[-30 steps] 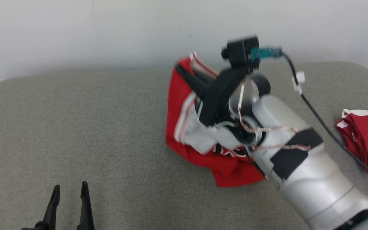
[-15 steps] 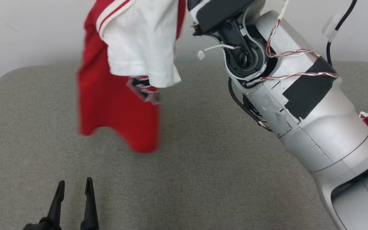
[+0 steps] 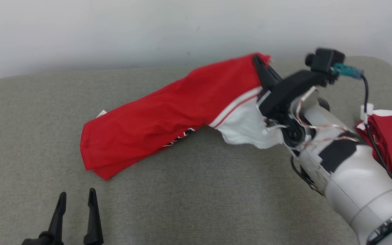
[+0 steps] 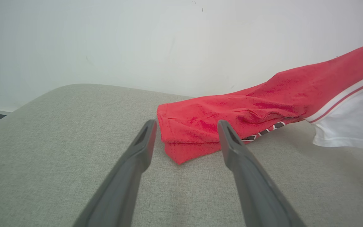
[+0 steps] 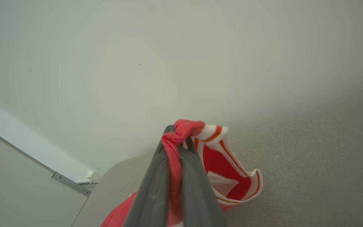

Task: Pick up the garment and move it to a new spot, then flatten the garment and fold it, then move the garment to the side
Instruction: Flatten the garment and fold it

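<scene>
Laying out: garment (image 3: 168, 115) swung down from mid-air onto counter (image 3: 196, 197) | right hand (image 3: 257, 59) stayed clamped on its edge | left hand (image 3: 76, 192) apart, idle | flattening looked next

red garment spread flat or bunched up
Not flat: the red garment lies stretched long and doubled over, one end lifted, pinched in the shut right end effector.

Right gripper (image 5: 177, 132) fingers (image 5: 154, 192) clamped on red-white garment (image 5: 219, 164); grey cushion (image 5: 310, 157), pale wall (image 5: 169, 47) behind.
</scene>
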Robot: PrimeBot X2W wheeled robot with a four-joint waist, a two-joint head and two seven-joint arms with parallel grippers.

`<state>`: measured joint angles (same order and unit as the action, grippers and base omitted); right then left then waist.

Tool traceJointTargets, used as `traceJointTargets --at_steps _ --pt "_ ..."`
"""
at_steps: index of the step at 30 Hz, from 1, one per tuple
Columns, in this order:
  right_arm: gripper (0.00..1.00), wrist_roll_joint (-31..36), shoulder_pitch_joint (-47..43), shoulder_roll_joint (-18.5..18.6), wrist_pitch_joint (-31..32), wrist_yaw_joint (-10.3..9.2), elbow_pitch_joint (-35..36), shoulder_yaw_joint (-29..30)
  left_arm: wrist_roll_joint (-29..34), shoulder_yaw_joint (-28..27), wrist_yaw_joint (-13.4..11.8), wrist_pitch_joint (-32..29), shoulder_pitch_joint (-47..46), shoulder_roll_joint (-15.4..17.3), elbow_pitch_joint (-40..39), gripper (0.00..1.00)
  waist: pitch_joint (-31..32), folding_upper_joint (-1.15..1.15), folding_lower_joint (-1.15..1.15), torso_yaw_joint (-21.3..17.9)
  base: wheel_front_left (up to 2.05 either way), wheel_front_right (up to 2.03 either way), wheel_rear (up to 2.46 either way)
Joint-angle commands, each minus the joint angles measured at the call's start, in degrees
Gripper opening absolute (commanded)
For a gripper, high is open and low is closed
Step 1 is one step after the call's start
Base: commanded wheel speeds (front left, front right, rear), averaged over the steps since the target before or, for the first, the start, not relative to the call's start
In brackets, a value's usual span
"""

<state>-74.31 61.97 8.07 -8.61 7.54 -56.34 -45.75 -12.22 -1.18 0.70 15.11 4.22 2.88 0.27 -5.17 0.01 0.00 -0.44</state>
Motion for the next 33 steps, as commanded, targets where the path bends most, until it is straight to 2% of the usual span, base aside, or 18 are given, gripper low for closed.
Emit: traceJointTargets --at_steps 1,6,13,18,23,27,33 --pt "0.00 -0.5 -2.5 1.8 0.0 -0.12 0.6 0.4 0.0 0.0 -0.1 0.0 -0.2 0.0 -0.1 1.00 0.1 -0.01 0.00 -1.2 0.00 0.00 0.00" --pt "0.00 -1.3 -6.5 5.6 0.4 -0.12 3.0 1.1 0.0 -0.1 0.0 0.0 0.5 0.0 0.1 1.00 0.9 -0.01 0.00 -2.2 0.00 0.00 0.00" --pt "0.00 -1.0 -13.7 11.4 1.6 -0.12 12.0 1.7 -0.2 -0.3 -0.2 0.0 2.2 0.0 -0.2 1.00 2.4 -0.01 0.00 -3.7 0.00 0.00 0.00" --pt "0.00 -1.6 -19.9 16.0 2.9 -0.12 19.6 4.6 -0.3 -0.4 -0.3 0.0 2.8 0.0 -0.6 1.00 2.8 -0.01 0.00 -4.4 0.00 0.00 0.00" --pt "0.00 0.0 -24.8 18.6 3.1 -0.12 22.0 8.7 0.0 -0.4 0.1 0.0 2.8 0.0 -0.8 1.00 2.4 -0.01 0.00 -4.4 0.00 0.00 0.00" --pt "0.00 4.4 -25.3 18.0 4.6 -0.12 17.8 10.3 0.3 -0.2 0.4 0.0 1.6 0.0 -0.9 1.00 0.9 -0.01 0.00 -4.1 0.00 0.00 0.00" --pt "0.00 13.8 -18.4 12.3 3.3 -0.13 5.5 12.0 1.1 0.0 1.3 0.0 -1.1 0.0 -0.9 1.00 -2.4 -0.01 0.00 -2.3 0.00 0.00 0.00"
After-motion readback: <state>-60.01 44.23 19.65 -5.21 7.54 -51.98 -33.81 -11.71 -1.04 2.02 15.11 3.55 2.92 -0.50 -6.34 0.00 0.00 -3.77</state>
